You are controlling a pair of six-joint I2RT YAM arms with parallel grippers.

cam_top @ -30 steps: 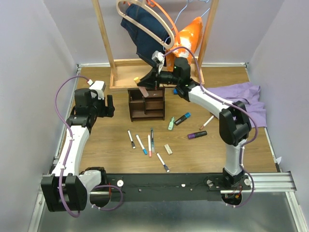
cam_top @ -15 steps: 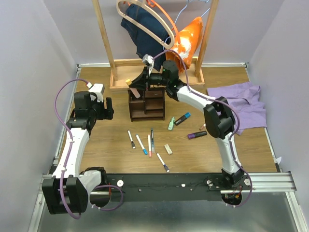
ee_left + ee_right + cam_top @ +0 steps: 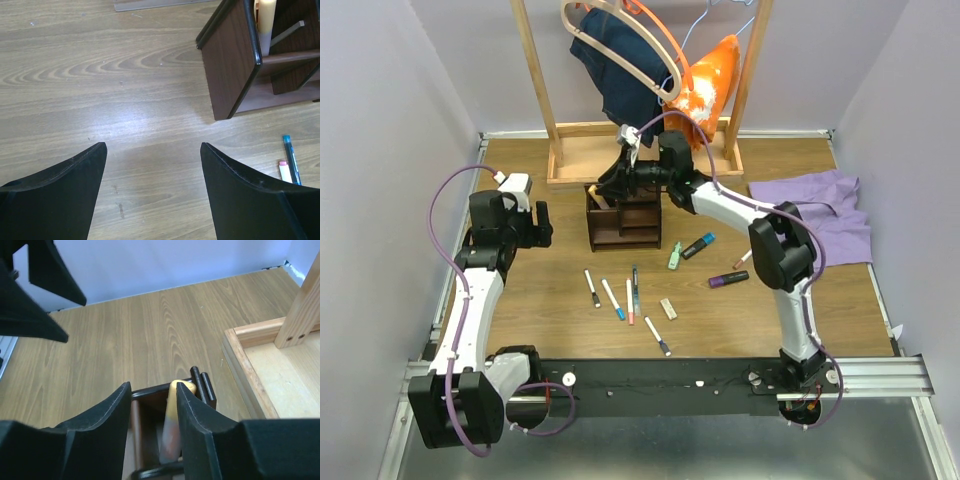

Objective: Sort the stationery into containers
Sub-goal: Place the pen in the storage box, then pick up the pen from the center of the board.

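Near the table's far edge, the right gripper (image 3: 152, 390), fingers parted, leaves a yellow-tipped pen (image 3: 172, 425) standing in the organizer (image 3: 625, 225); the left gripper (image 3: 152, 147) gapes empty.

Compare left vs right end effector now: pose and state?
Left end effector is wide open and empty; right end effector shows a narrower gap, and whether it grips the yellow-tipped item is unclear. Left hangs over the table beside the organizer; right sits directly above the organizer's slots. Both have black fingers.
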